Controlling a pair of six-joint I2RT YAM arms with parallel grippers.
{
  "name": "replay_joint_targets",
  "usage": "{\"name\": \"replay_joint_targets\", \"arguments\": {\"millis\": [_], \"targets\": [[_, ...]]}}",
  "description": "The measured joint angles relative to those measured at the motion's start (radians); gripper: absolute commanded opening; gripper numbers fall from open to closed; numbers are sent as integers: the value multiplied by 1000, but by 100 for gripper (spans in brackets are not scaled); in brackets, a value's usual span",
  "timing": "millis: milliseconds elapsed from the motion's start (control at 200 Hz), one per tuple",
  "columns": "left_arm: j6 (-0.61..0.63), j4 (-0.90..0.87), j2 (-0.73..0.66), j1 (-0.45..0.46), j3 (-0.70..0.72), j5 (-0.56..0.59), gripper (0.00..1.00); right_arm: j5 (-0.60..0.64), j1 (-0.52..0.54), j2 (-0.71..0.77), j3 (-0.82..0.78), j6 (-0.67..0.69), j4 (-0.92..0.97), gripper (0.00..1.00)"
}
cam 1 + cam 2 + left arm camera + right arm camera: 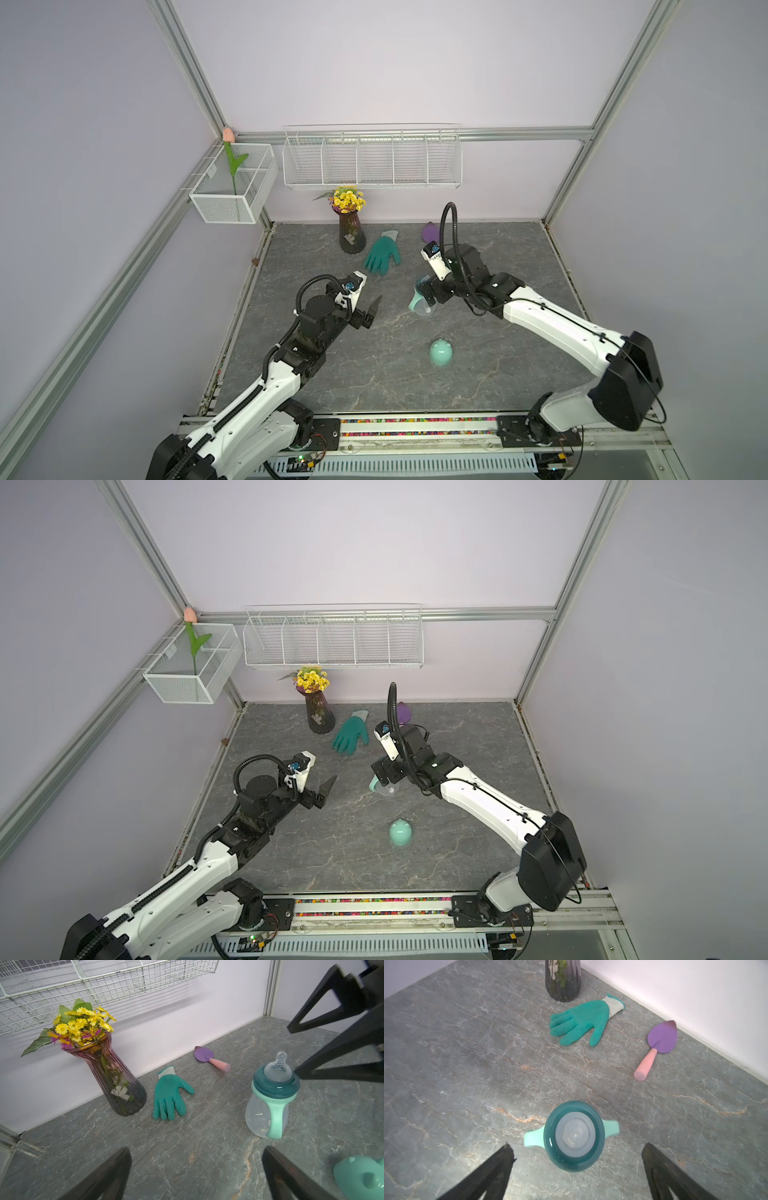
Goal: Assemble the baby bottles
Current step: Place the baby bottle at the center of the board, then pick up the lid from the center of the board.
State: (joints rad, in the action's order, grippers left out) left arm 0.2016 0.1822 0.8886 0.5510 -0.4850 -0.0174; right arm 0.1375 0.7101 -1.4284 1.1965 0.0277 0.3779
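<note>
The baby bottle (270, 1101) stands upright mid-counter (374, 374), with its teal collar (276, 1086) and nipple (278, 1068) fitted. The right tool (578, 1148) hangs over it, spread wide and pinching nothing. The mint dome cap (441, 352) lies nearer. The left tool (196, 1150), to the left, is spread wide and empty.

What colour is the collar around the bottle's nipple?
Dark teal; the collar shows best in the left wrist view, above the mint handle ring.

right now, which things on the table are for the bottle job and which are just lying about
For the job: bottle, standing with collar and nipple on; cap, loose on the table.

Lying about: glove; trowel; vase.
</note>
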Motion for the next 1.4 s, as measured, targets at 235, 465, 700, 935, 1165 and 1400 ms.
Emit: {"name": "replay_joint_targets", "arguments": {"millis": [235,465,700,935,1165,1400], "targets": [[-16,0,2,-1,0,61,99,12,67,214,-149,-95,34,96],[-48,0,3,-7,-1,97,99,22,140,247,-418,-254,64,97],[-60,0,3,-8,-1,100,99,113,198,246,-479,-447,62,96],[-60,0,7,-8,-1,98,99,195,250,152,-468,-618,51,89],[-60,0,7,-8,-1,95,99,232,314,63,-447,-722,52,88],[-60,0,7,-8,-1,91,99,254,321,13,-408,-772,59,86]]}}
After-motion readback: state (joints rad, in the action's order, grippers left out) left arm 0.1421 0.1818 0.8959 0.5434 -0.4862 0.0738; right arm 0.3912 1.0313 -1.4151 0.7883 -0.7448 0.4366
